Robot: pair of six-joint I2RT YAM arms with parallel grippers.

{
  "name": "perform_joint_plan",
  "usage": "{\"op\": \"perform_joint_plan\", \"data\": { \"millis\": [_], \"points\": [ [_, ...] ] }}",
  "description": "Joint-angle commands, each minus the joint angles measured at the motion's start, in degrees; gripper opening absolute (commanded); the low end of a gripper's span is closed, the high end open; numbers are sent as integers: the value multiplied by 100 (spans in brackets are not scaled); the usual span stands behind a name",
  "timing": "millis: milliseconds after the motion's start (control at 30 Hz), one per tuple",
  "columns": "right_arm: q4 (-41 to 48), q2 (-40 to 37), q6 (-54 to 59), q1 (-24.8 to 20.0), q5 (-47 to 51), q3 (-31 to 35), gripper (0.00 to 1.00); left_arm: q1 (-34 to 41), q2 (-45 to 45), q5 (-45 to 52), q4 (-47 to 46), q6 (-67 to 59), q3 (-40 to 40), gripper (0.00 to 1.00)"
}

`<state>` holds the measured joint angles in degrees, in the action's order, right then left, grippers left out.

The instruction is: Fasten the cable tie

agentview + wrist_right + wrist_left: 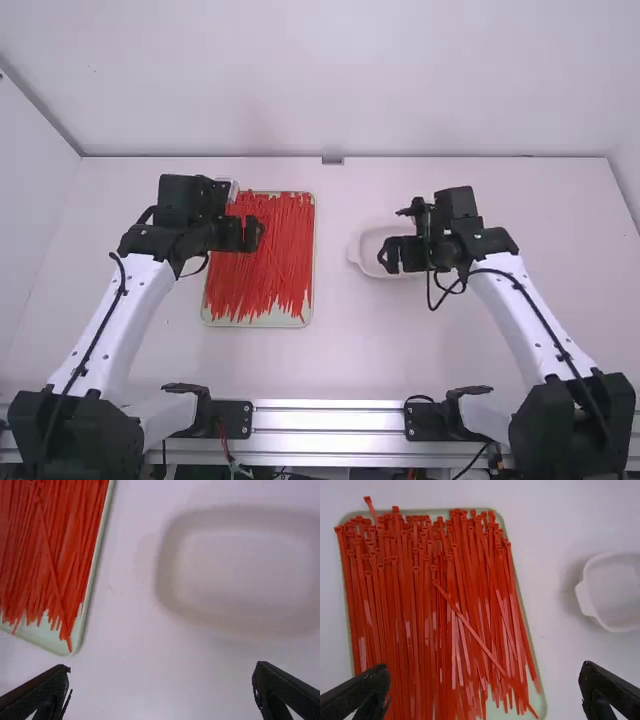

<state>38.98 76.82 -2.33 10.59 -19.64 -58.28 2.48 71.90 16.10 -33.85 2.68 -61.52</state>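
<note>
A heap of red cable ties [265, 255] [430, 615] lies on a pale green tray [309, 300] [522, 605] left of the table's middle. One tie [475, 635] lies slantwise across the others. My left gripper [250, 232] [482, 695] hovers over the tray's left part, open, with nothing between its fingers. My right gripper [385, 257] [162, 692] hangs above the white dish [365, 243] [235, 575], open and empty. The tray's corner with tie tips [47, 565] shows in the right wrist view.
The white dish [612, 590] is empty and stands right of the tray, with bare table between them. White walls close the table at the left and back. A metal rail [320, 415] runs along the front edge.
</note>
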Motion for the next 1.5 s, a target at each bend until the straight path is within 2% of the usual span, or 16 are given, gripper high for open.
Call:
{"op": "perform_joint_plan", "data": {
  "millis": [0,267,433,733,867,1067,1333,1400,1433,1467],
  "points": [
    [-81,22,125,-4,-240,-173,98,22,42,52,105,81,-179,99],
    [-90,-4,136,-4,-424,-424,98,26,144,-684,452,302,-433,99],
    [-127,-4,133,61,-439,-621,98,-13,868,-804,382,26,-1067,99],
    [-120,-4,219,291,-299,-664,98,-24,2957,-824,157,24,-2280,99],
    [-63,-4,219,291,-306,-664,98,-24,3543,-802,590,52,-2387,99],
    [-13,-4,219,291,-306,-662,98,-22,3884,-807,894,94,-2385,99],
    [66,-4,219,293,-293,-662,98,-24,4347,-820,1445,92,-2371,78],
    [70,-4,221,291,-286,-662,98,-22,4424,-820,1561,92,-2371,68],
    [68,-4,219,293,-289,-662,98,-22,4474,-820,1644,92,-2371,56],
    [68,-4,216,291,-286,-662,98,-24,4513,-817,1683,92,-2371,52]
  ]
}}
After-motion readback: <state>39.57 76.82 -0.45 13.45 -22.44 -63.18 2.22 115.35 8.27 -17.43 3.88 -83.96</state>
